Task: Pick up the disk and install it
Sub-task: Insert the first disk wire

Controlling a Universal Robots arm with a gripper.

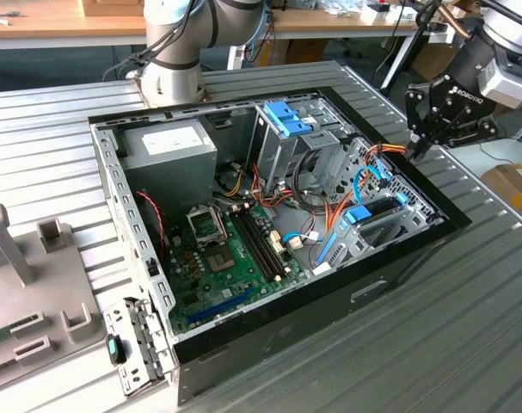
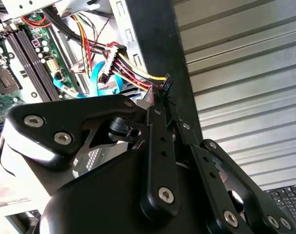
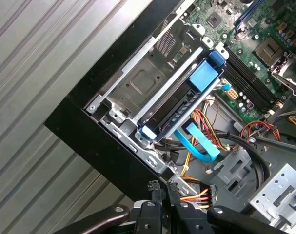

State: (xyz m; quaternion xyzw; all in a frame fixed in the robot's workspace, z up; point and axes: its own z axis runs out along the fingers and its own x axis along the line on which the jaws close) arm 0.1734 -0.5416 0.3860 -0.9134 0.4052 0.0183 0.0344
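Pincer: fingers closed down on a small black plug at the end of a red, yellow and orange wire bundle; you find it at the case's edge, on the exterior view's right
Disk: not in the pincer; it lies flat in the silver drive bay at that same end of the case, blue rails along its sides, blue tab toward the motherboard
In your way: a flat blue cable curls between disk and plug, with loose wires crowded around it
Case: open on its side; you see a green motherboard, a grey power supply and a tall silver cage with blue clips inside
Beside the case: a grey fixture at the exterior view's left
Surface: ribbed metal table, with the arm's base standing behind the case
Room: a wooden bench runs behind the table
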